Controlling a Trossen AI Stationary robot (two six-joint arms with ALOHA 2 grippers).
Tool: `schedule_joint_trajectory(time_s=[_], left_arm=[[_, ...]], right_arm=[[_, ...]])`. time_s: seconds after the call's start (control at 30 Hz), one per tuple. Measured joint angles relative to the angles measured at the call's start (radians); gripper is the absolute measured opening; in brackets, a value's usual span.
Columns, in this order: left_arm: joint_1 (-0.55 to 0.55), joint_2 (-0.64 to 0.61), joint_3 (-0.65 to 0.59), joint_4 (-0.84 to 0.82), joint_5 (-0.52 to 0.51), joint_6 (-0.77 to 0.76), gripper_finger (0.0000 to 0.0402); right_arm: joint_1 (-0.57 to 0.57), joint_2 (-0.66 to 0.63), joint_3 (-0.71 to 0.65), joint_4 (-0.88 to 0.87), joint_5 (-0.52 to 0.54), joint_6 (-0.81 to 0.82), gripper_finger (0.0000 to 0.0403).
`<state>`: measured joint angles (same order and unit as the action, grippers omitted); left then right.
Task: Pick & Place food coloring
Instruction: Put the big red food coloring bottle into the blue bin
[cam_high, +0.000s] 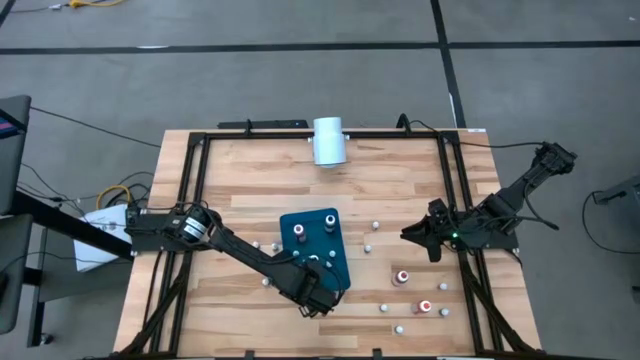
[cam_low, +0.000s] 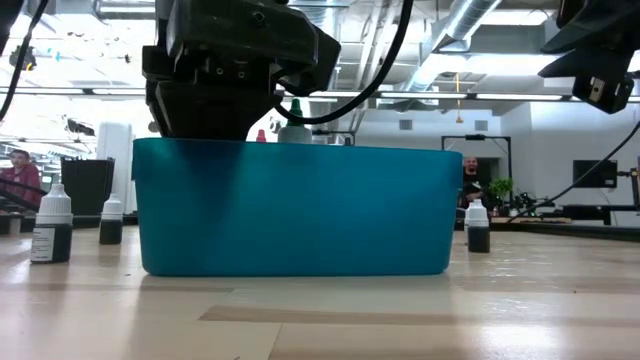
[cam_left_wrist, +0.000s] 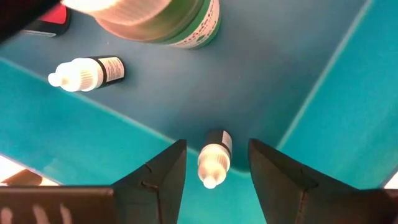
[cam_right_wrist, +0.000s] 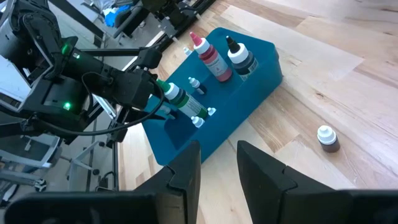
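The food coloring is a set of small bottles. Several stand in the teal tray: a red one, a black one, a green one and small white-capped ones. My left gripper points down over the tray's near end, open. Its fingers stand on either side of a small white-capped bottle without touching it. That bottle stands upright on the tray floor near a wall. More bottles stand loose on the table to the right. My right gripper waits open above the table's right side.
A large white cylinder lies at the table's far edge. Loose bottles stand left and right of the tray in the low view, and one stands near my right gripper. A black frame runs around the table.
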<state>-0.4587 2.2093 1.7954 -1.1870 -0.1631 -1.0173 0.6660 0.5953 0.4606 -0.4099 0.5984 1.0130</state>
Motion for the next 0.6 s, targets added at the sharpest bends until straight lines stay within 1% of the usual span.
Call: schedule_joint_trajectory(time_s=[0.27,0.6], left_arm=[[0.0,-0.001,0.025,-0.047,-0.002,-0.012,0.0165],[0.0,-0.002,0.131,-0.175,-0.018,-0.015,0.0165]], right_arm=[[0.0,0.0,0.0,0.0,0.0,0.0,0.0095],[0.0,0.0,0.0,0.0,0.0,0.0,0.0095]])
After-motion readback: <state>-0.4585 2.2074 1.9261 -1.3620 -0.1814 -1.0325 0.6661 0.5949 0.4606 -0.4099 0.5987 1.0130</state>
